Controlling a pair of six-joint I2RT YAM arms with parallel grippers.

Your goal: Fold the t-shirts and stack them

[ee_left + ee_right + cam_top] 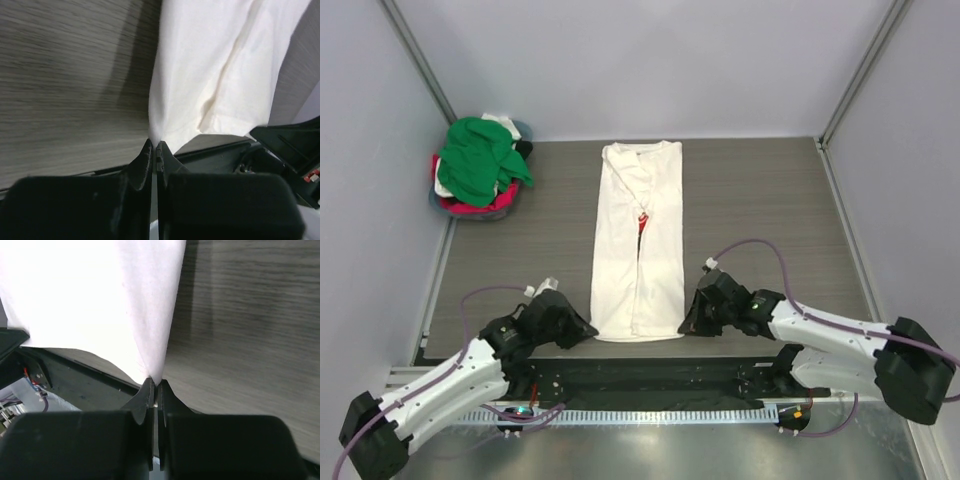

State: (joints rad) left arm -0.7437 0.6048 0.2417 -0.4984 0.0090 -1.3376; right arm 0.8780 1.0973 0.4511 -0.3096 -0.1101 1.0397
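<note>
Lengthwise folded cream t-shirt (620, 270), red print (642, 222) peeking, left claw (154, 145), right claw (154, 382) pinching hem corners

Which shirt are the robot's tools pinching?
The cream-white t-shirt spread long in the middle: the left tool and right tool pinch its near corners. The other shirts lie bunched together, far left.

1. The left arm (450, 385) and right arm (830, 335) wore white shells between black joints.
2. A purple-grey cable (752, 242) looped over each.
3. The left gripper (153, 146) and right gripper (155, 382) were matte black, with tapered fingers (142, 162).
</note>
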